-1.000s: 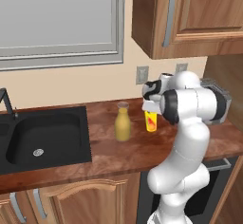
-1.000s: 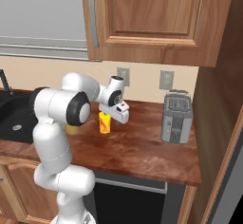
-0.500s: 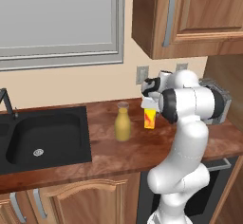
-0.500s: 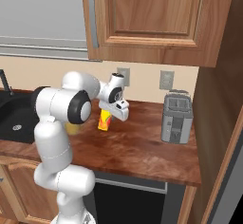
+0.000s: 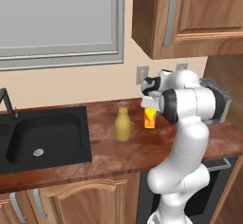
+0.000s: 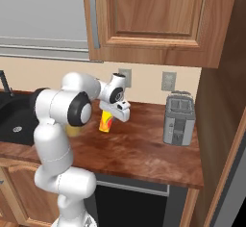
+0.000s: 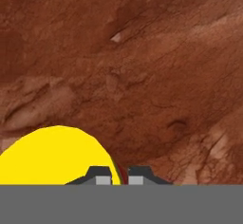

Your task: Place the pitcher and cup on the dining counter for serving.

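The cup (image 5: 150, 117) was seen right of centre in the left base view, raised just off the wood worktop (image 5: 142, 147), with the gripper (image 5: 149, 108) directly above it at its rim. In the right base view the cup (image 6: 106, 120) appeared left of centre, tilted slightly, under the white hand, and the gripper (image 6: 113, 111) was recorded at its top edge. In the hand view the yellow rim and interior of the cup (image 7: 52, 156) filled the lower left, and the two dark fingertips (image 7: 100, 175) were observed close together at the bottom centre, with the cup's wall, showing a sliver of red, pinched between them; the gripper (image 7: 116, 176) was therefore noted as clamped on the cup wall. The pitcher (image 5: 123, 122) was seen standing upright on the worktop at the centre of the left base view, just left of the cup and apart from it, between the cup and the black sink (image 5: 40, 140). In the right base view the pitcher was mostly hidden behind the arm. A toaster (image 6: 178, 119) was noted at the right of the right base view, well apart from the cup.
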Motion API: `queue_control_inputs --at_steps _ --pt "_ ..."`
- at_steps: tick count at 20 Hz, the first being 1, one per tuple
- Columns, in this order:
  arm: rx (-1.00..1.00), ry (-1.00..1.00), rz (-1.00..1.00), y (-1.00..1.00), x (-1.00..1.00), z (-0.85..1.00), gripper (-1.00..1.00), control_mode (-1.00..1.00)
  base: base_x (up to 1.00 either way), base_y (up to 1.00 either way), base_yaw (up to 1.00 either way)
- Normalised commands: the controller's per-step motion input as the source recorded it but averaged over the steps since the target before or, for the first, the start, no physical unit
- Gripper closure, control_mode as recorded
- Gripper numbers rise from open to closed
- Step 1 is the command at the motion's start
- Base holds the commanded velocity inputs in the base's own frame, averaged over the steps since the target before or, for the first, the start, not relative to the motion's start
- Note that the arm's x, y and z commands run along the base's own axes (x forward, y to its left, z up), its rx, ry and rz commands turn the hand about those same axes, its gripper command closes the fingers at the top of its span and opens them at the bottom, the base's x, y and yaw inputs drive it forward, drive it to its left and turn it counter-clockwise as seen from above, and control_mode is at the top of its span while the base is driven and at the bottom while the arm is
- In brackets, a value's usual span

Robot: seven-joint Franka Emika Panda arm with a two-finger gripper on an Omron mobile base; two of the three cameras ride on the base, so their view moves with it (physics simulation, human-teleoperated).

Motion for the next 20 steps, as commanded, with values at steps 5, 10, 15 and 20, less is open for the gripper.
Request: queue_control_inputs --at_steps 5,10,15,20 --pt "0.0 -0.14 0.0 0.0 -0.48 0.01 1.0 -1.0 0.0 0.0 0.0" --pt "0.0 -0.23 0.0 0.0 -0.63 0.2 1.0 -1.0 0.0 0.0 0.0" --pt "0.0 -0.23 -0.02 -0.01 -0.78 0.58 1.0 -1.0 0.0 0.0 0.0" --pt "0.0 -0.13 -0.03 0.0 -0.67 0.68 1.0 -1.0 0.0 0.0 0.0"
